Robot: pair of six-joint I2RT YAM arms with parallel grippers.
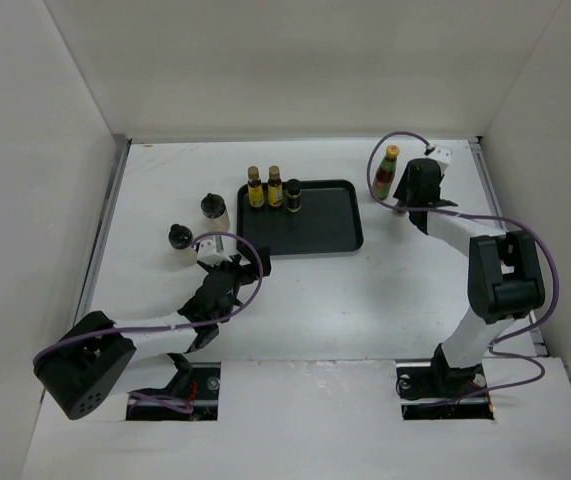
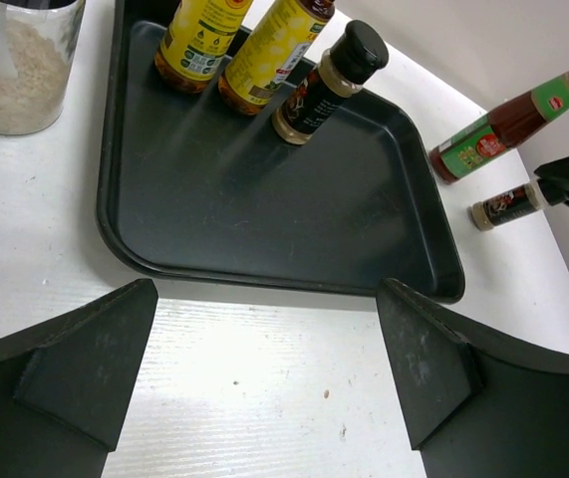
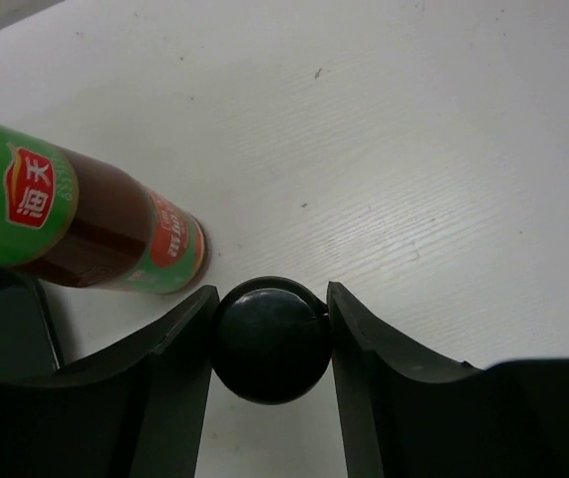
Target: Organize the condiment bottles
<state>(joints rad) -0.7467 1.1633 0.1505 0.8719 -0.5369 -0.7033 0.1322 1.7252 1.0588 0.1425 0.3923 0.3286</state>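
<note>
The left arm (image 1: 155,340) and right arm (image 1: 462,340) share one build: white tubular links joined by bulky matte-black housings (image 1: 505,275). The left arm's lowest housing is dotted with small holes. A thin purple cable (image 1: 402,134) loops loosely along each arm. The left gripper (image 2: 264,368) and right gripper (image 3: 269,319) have smooth, matte-black, wedge-shaped fingers (image 2: 85,358). A small white block (image 1: 443,155) sits behind each gripper.

1. Top view: looks down from high above the near edge, far off, showing the whole table (image 1: 305,300).
2. Left wrist view: low and near, facing far-right over the tray (image 2: 264,209).
3. Right wrist view: very near, facing down; all three views share the red bottle (image 3: 75,224).
</note>
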